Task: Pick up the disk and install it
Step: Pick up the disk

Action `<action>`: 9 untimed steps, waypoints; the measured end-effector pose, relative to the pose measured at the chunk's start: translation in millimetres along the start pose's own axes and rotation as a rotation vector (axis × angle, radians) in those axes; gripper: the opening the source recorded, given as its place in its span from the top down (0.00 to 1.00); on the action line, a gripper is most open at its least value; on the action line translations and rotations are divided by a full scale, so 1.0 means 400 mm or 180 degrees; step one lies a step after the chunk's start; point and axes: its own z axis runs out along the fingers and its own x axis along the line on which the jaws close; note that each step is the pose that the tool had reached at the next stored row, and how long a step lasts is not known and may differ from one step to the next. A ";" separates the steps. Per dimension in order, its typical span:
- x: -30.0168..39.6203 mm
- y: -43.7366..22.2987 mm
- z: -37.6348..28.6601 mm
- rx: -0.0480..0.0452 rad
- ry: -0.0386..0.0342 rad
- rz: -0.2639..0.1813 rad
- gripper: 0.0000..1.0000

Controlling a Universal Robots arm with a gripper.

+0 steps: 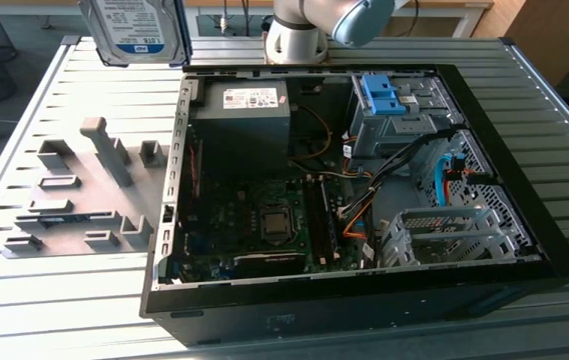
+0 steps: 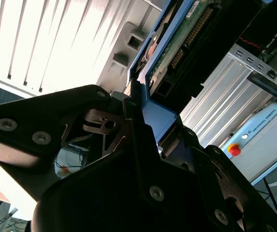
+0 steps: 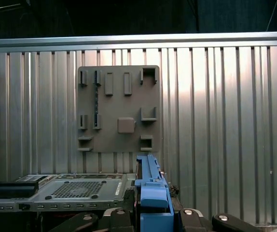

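Gripper (image 2: 153, 112): closed on the disk (image 1: 134, 30). In the second wrist view its black fingers (image 2: 134, 113) press on both sides of the bright blue bracket that frames the drive. The drive's green circuit board side faces that camera.

Disk position: in the exterior view it is held on edge, clear of the counter (image 1: 64, 300), at the far corner on the exterior view's left. Its white-and-blue label faces the camera. It sits left of the robot arm (image 1: 310, 26) in that view and is not inside the computer case (image 1: 365, 300).

Computer case: lies open on the slatted metal counter, with the motherboard (image 1: 264, 225) exposed. A grey power supply (image 1: 245, 112) with a white sticker sits at the far end. A bare blue bracket (image 1: 385, 94) rests on the drive cage beside it, towards the exterior view's right.

Fixture plate (image 1: 79, 191): a grey plate with raised holders lies on the counter just beside the case, on the exterior view's left. The first wrist view looks down on this plate, with the blue edge of the held disk in the foreground.
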 end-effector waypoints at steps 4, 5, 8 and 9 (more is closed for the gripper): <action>0.007 -0.004 0.000 0.0000 0.0000 0.0000 0.64; 0.008 -0.005 0.000 0.0000 0.0000 0.0000 0.64; 0.012 -0.007 0.000 0.0000 0.0000 0.0000 0.64; 0.012 -0.007 0.000 0.0000 0.0000 0.0000 0.64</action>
